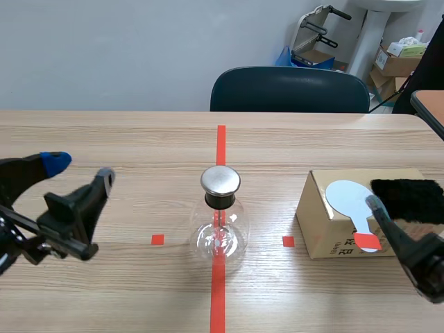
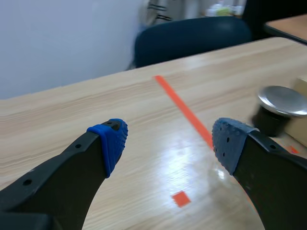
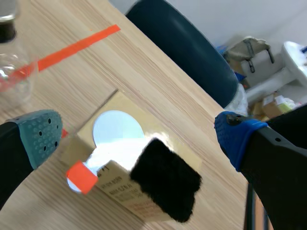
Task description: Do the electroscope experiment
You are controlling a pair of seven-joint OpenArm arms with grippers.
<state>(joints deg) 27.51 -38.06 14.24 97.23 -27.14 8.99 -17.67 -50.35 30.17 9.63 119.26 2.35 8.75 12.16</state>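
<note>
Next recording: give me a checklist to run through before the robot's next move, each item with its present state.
1. Right gripper open above the box: ok.
2. Left gripper open, holding nothing: ok.
3. White paddle lying on the box, disc uncovered: ok.
4. Black fur pad on the box beside the paddle: ok.
5. Glass flask upright, apart from the box, metal cap on: ok.
6. How the parts inside the flask hang: cannot tell.
</note>
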